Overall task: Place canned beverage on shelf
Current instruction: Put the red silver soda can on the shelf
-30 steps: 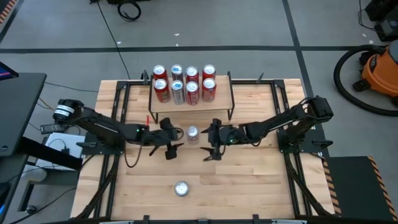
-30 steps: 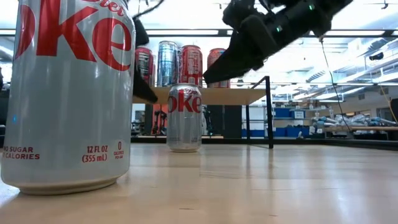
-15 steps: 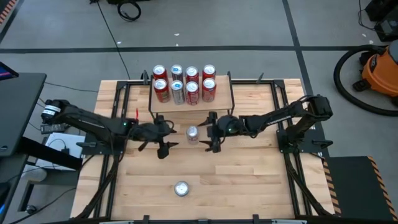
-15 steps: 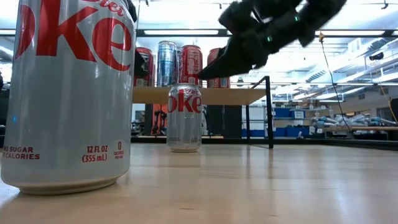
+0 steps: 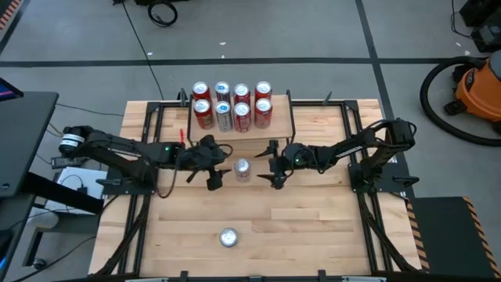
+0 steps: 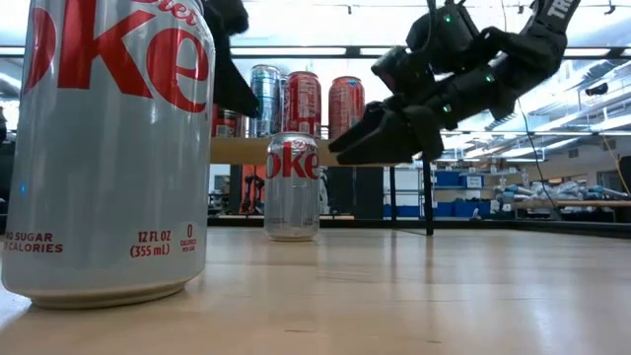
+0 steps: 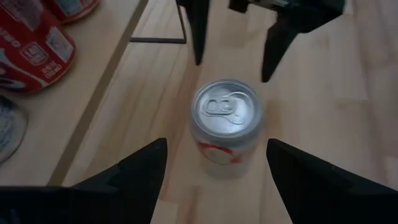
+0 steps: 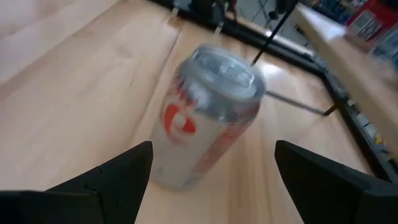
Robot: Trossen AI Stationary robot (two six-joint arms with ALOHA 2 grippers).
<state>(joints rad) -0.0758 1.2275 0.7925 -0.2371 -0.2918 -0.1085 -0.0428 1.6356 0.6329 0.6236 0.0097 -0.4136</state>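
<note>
Grey concrete floor around a light-wood table [image 5: 313, 227], with an orange shop vacuum [image 5: 479, 88] off beyond the table's far right corner and a black cable loop [image 5: 163, 12] on the floor behind. Toward the back of the table, the shelf [image 5: 279, 124], light-wood top on thin black legs, already carrying eight upright cans [image 5: 232, 105] in two rows of four, red ones and silver ones mixed. Just in front of the shelf, upright on the table, a silver can [image 5: 242, 168] with red lettering, flanked by both hands. To the can's left, the left hand [image 5: 218, 168], fingers spread apart wider than the can, holding nothing, close beside the can but not touching it. To the can's right, the right hand [image 5: 273, 167], fingers likewise spread wide, gripping nothing, aimed at the can with a small gap between. Seen from the left wrist, can top with pull tab between the two dark fingers [image 7: 143, 168], the other arm's fingers just past it. Nothing between either hand and the can. Well in front of that can, near the table's front edge, a second silver can [image 5: 228, 236], upright and apart from both arms, filling the near left of the low view.
</note>
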